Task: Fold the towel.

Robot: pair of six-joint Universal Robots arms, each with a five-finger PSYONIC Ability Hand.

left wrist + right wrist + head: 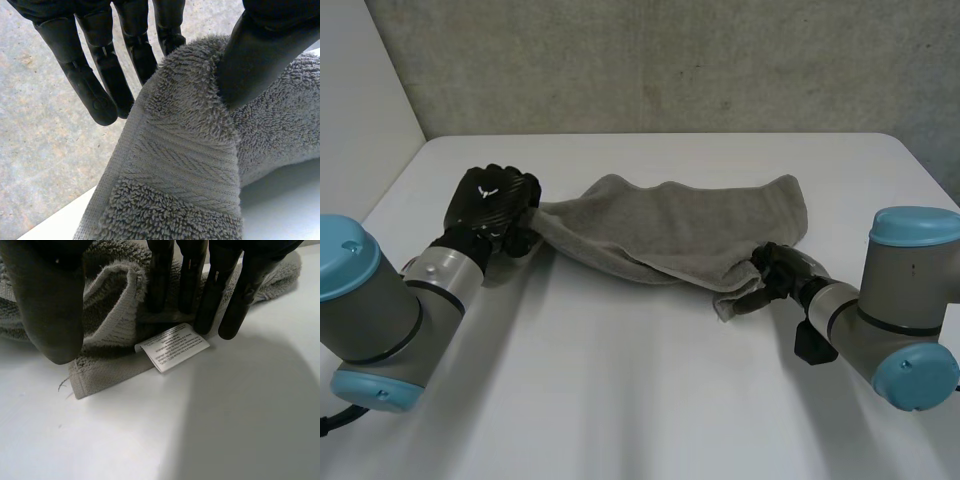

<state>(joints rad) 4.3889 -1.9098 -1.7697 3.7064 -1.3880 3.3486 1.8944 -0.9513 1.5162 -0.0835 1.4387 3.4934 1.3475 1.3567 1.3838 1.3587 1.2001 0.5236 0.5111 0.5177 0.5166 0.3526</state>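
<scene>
In the head view the towel (680,230) lies at mid-frame on the desk (620,400), the left hand (492,205) pinching its left end and the right hand (775,272) open at its lower-right corner; the left wrist view shows the thumb and fingers closed on the hem, the right ones open beside the label (172,346), so I think it is best to lift both ends evenly, keeping the edge taut.

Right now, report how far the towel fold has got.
Done: only the left hand has a grip. The left hand pinches one end of the towel, lifted off the table; the right hand is open at the corner with the label. In hand: the towel sags bunched between them. Left: no neat fold shows; laying it over and flattening remain.
</scene>
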